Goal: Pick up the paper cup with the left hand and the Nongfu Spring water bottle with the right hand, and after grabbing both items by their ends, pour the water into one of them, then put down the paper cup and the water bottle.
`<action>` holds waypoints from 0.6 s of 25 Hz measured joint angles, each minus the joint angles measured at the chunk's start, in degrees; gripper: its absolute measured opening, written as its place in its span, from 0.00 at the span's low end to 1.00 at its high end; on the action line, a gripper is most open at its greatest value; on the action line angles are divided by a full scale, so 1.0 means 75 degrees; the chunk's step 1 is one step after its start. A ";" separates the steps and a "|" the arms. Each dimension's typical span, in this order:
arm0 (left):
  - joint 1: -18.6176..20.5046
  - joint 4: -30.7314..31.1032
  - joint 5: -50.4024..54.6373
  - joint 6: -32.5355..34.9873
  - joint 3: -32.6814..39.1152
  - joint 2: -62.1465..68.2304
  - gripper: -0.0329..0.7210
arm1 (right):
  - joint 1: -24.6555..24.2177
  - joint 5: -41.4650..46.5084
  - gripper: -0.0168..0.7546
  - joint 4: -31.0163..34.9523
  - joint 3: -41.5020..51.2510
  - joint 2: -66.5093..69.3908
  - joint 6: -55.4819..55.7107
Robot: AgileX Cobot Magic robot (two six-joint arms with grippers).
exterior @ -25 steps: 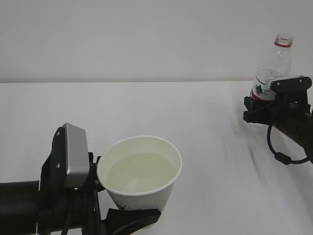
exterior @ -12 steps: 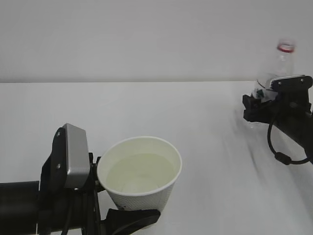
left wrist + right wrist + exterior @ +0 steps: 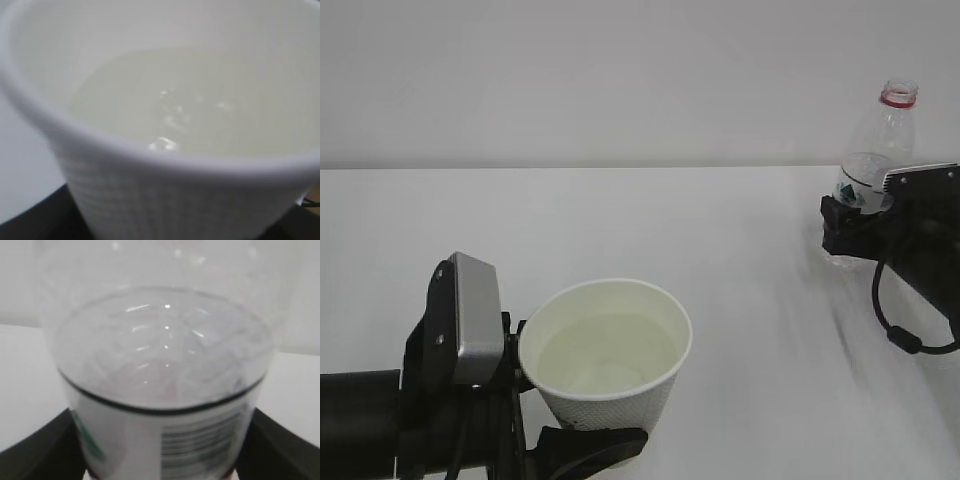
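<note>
Both upright: paper cup (image 3: pixel 608 360) holds water (image 3: pixel 605 355); bottle (image 3: pixel 872 170) uncapped.

this looks like a bare robot test bench in a lab rather than a home or shop. a plain white table (image 3: pixel 650 220) runs out ahead of the left hand (image 3: pixel 535 420) and right hand (image 3: pixel 850 235) to a blank pale grey wall (image 3: pixel 620 80) behind them.

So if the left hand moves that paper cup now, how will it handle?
The paper cup looks well filled with water, so probably heavy for its size and apt to slosh. Its thin paper wall likely buckles if squeezed harder.
</note>
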 joint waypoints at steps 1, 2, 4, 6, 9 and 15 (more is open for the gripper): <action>0.0000 0.0000 0.0000 0.0000 0.0000 0.0000 0.72 | 0.0000 -0.0053 0.79 0.0011 0.0031 0.0000 -0.0013; 0.0000 0.0000 0.0000 0.0000 0.0000 0.0000 0.72 | 0.0000 -0.0070 0.79 0.0011 0.0067 0.0000 -0.0013; 0.0000 0.0000 0.0000 0.0000 0.0000 0.0000 0.72 | 0.0000 -0.0158 0.79 0.0029 0.0118 0.0000 -0.0013; 0.0000 0.0000 0.0000 0.0000 0.0000 0.0000 0.72 | 0.0000 -0.0233 0.79 0.0029 0.0133 0.0000 -0.0013; 0.0000 0.0000 0.0000 0.0000 0.0000 0.0000 0.72 | 0.0000 -0.0231 0.79 0.0029 0.0144 0.0000 -0.0013; 0.0000 0.0000 0.0000 0.0000 0.0000 0.0000 0.72 | 0.0000 -0.0248 0.79 0.0029 0.0204 -0.0019 -0.0013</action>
